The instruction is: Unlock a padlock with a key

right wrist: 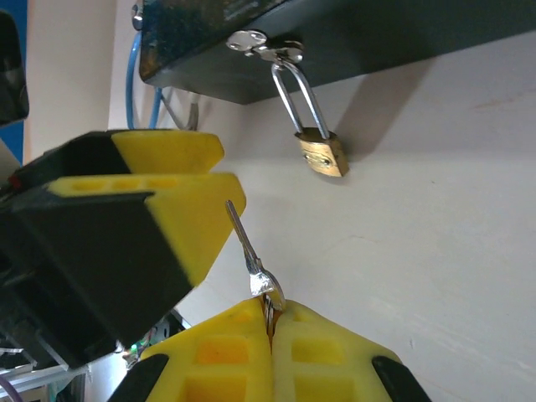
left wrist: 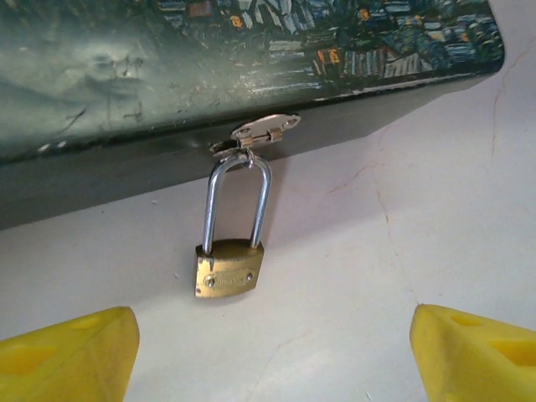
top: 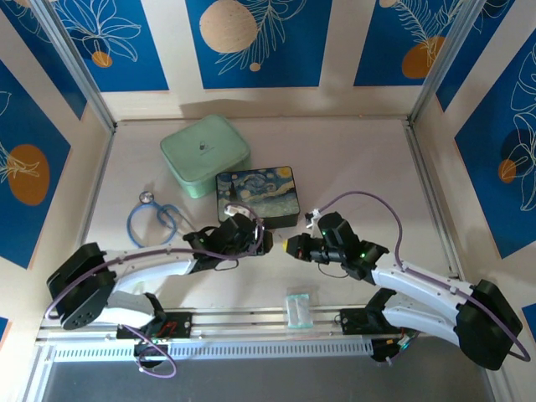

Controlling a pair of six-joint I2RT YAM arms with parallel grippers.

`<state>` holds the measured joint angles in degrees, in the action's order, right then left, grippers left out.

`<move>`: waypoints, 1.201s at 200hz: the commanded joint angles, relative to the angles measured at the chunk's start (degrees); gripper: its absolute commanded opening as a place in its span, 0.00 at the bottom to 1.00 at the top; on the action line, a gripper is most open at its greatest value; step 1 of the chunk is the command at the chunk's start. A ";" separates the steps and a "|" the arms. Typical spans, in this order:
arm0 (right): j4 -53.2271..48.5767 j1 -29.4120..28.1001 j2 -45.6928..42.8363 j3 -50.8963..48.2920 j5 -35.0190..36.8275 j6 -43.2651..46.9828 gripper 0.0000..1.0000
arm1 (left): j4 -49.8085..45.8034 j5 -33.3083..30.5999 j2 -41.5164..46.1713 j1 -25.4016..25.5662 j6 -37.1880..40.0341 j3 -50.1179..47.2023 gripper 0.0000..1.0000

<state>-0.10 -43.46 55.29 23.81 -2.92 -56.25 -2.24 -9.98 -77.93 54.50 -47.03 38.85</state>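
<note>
Right end effector point(right wrist: 270, 311): gripping key point(right wrist: 248, 244), lower centre.
Left end effector point(left wrist: 272, 328): jaws apart, empty.
Padlock point(left wrist: 228, 270): hangs from box clasp point(left wrist: 266, 128).

What we see of the robot: white, black and yellow.
We see the left arm point(top: 146, 265) and the right arm point(top: 419, 286), both made of smooth white shells with big round black joints point(top: 79, 289). A thin purple cable point(top: 368, 198) loops along each arm. Small green lights point(top: 362, 249) glow down by the arms' bases. Up close, the left fingers point(left wrist: 67, 356) are bright yellow wedges with shallow dents. The right fingers point(right wrist: 218, 362) are yellow blocks with square hollows and black corners.
</note>
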 commanded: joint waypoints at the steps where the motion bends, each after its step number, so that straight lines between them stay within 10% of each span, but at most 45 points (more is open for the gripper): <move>1: -1.28 0.46 -1.54 -1.13 0.50 -0.75 0.00 | 5.69 4.62 -2.40 -2.17 5.12 -1.31 0.80; 195: 2.58 0.93 -0.49 -4.40 0.06 -2.28 0.00 | 23.23 7.54 -13.66 -3.61 7.44 -6.61 0.33; 240: 5.34 0.86 3.74 -3.96 -1.24 -2.46 0.00 | 24.39 6.73 -15.79 -3.52 5.25 -6.77 0.36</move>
<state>2.94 -42.83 56.73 19.84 -3.07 -58.17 20.86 -3.16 -91.81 51.22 -39.81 32.62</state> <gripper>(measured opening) 0.058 0.347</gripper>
